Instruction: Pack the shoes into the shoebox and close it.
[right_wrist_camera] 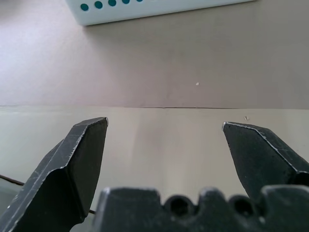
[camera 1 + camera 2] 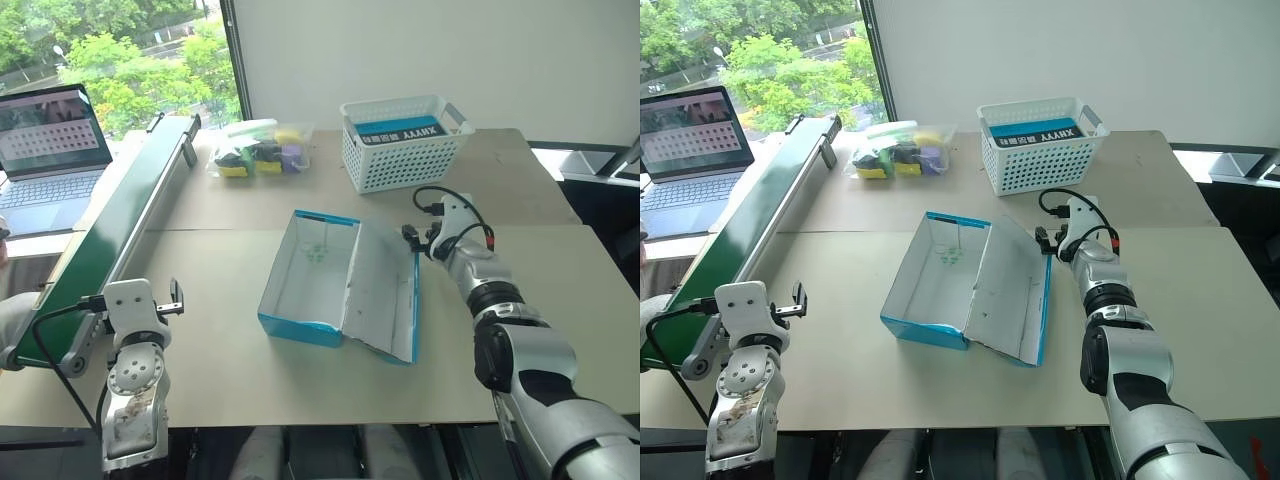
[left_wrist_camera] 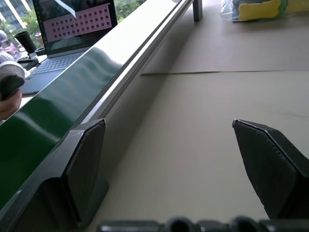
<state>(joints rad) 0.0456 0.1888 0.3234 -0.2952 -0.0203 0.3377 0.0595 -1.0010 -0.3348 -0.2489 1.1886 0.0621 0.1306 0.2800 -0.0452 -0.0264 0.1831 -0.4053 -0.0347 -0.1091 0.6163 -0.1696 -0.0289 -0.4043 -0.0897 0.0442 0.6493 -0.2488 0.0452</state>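
Observation:
The shoebox (image 2: 298, 329) lies open in the middle of the table, bright blue outside and white inside, with nothing in it. Its lid (image 2: 385, 295) is folded out flat to the right. A shoe is in view in a person's hand at the left edge, beyond the conveyor. My right gripper (image 2: 430, 225) hovers just past the lid's far right corner, pointing toward the basket, open with nothing between its fingers (image 1: 82, 145). My left gripper (image 3: 169, 123) is low at the near left, beside the green conveyor, well left of the box. It is open and holds nothing.
A white lattice basket (image 2: 403, 150) with a blue lettered item stands at the back. A clear bag of coloured items (image 2: 258, 150) lies to its left. A green conveyor (image 2: 120, 230) runs along the table's left edge, with a laptop (image 2: 50, 150) beyond it.

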